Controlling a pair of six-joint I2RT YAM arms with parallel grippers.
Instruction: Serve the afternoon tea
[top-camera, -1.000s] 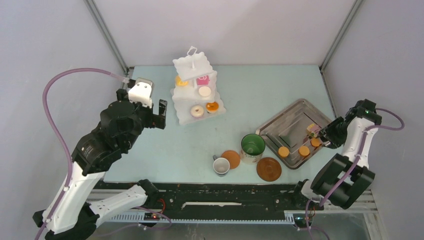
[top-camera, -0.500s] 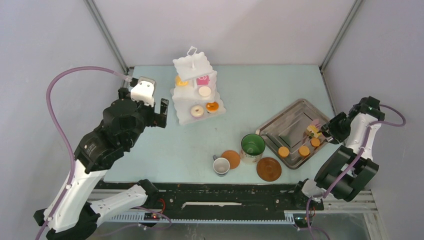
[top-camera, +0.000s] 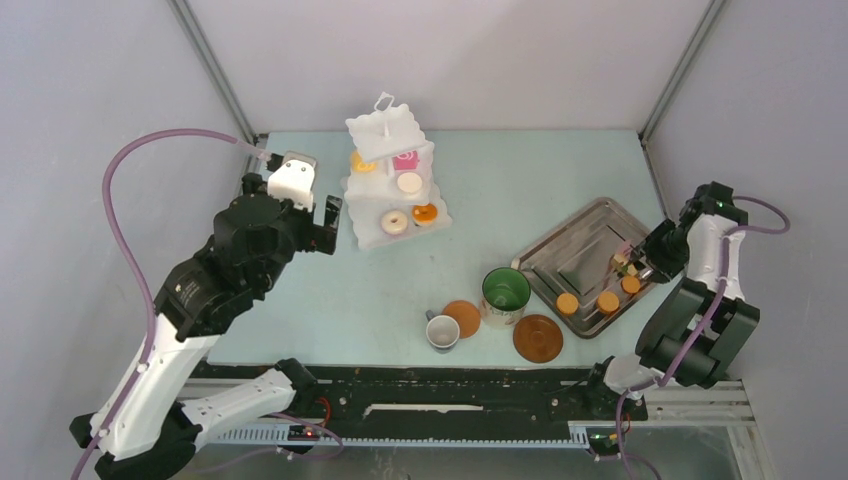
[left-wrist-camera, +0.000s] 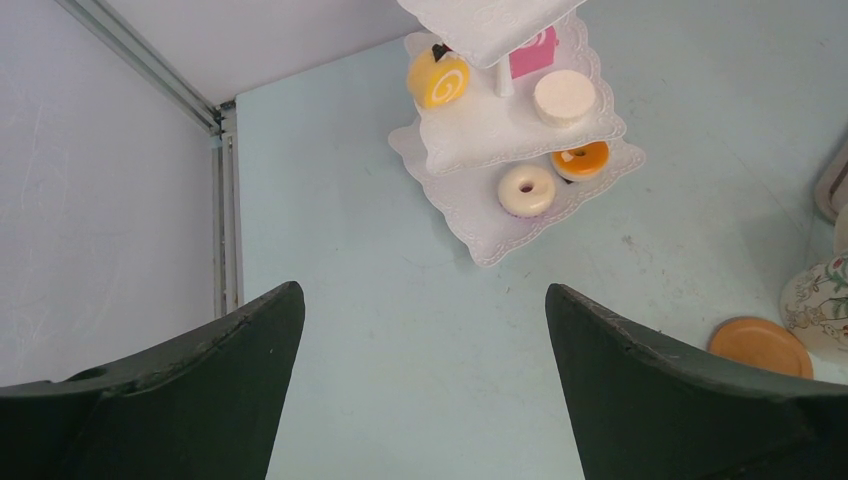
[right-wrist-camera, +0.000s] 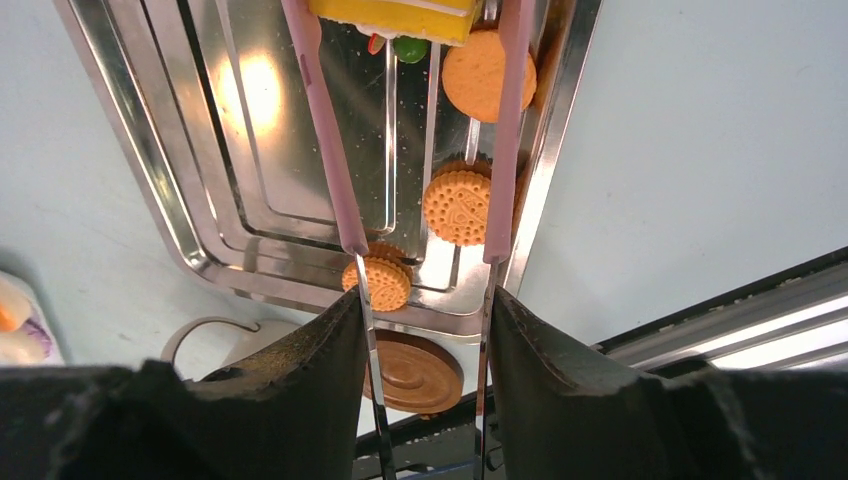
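Right of frame: right gripper (right-wrist-camera: 425, 310) clamped on tongs (right-wrist-camera: 325, 130) open around wedge (right-wrist-camera: 395, 15), shifted slightly over tray (right-wrist-camera: 200, 150), ready to pinch. Upper left: left gripper (left-wrist-camera: 422, 300) spread, edged nearer.

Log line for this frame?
left jaws open | right jaws part open, holding pinkish tongs | open tongs straddle yellow toy wedge over grey metal tray

The stand (top-camera: 385, 128) sits back left — tray (top-camera: 575, 250) to the right; mug (top-camera: 505, 292), cup (top-camera: 442, 333), saucer (top-camera: 538, 338) nearer, between.

A grey metal tray (top-camera: 575, 250) lies on the worktop's (top-camera: 300, 300) right side; thin pinkish tongs (right-wrist-camera: 328, 130) reach over it.
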